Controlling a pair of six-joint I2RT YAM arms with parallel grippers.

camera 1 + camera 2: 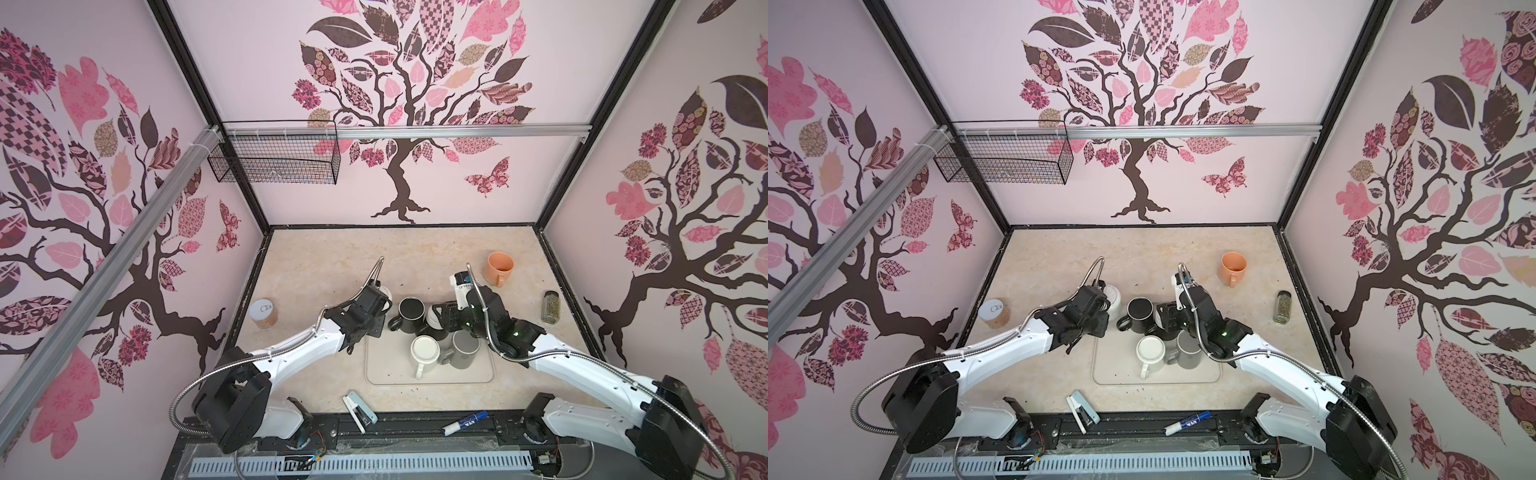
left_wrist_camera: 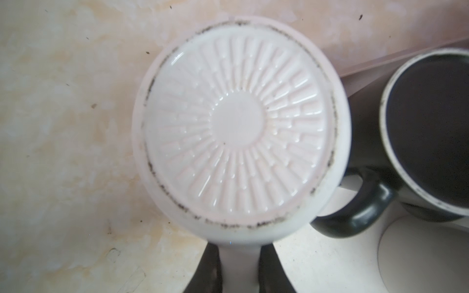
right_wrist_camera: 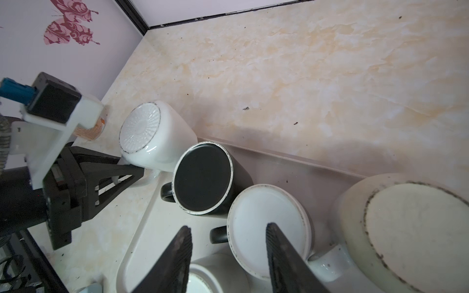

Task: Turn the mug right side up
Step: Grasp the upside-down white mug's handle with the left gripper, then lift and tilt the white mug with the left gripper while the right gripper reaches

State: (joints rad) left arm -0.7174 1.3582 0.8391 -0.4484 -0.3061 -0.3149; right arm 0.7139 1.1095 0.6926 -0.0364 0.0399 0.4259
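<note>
Setting: pink tree-print walls box in a marbled tabletop [image 1: 332, 257], with a shallow tray [image 1: 473, 376] near its front edge.
Task mug: the white ribbed-base mug [image 2: 241, 126] stands bottom up on the tabletop at 11 o'clock from the tray's middle, just outside its rim. In both top views the left wrist covers all but a white sliver of it.
Left hand: the left hand [image 2: 239, 253] is clamped on that mug's handle, one dark finger on each side. Both fingers are cut off by the edge of the wrist view.
Right hand: the right hand [image 3: 228, 227] hangs with jaws apart, clasping nothing, over an upturned black mug with a white base [image 3: 253, 215]. From above, that mug is mostly hidden beneath the hand.
Neighbours: an upturned black mug [image 1: 411, 313] sits at 12 o'clock, its handle just beside the ribbed-base mug. A white mug [image 1: 424, 353] and a grey mug [image 1: 465, 349] sit on the tray; which way up they stand is hard to tell from above.
Outliers: orange mug [image 1: 498, 266] at 1 o'clock, spice jar [image 1: 550, 307] at 2, lidded canister [image 1: 263, 313] at 9, stapler [image 1: 359, 411] at 8, marker [image 1: 464, 422] at 5.
</note>
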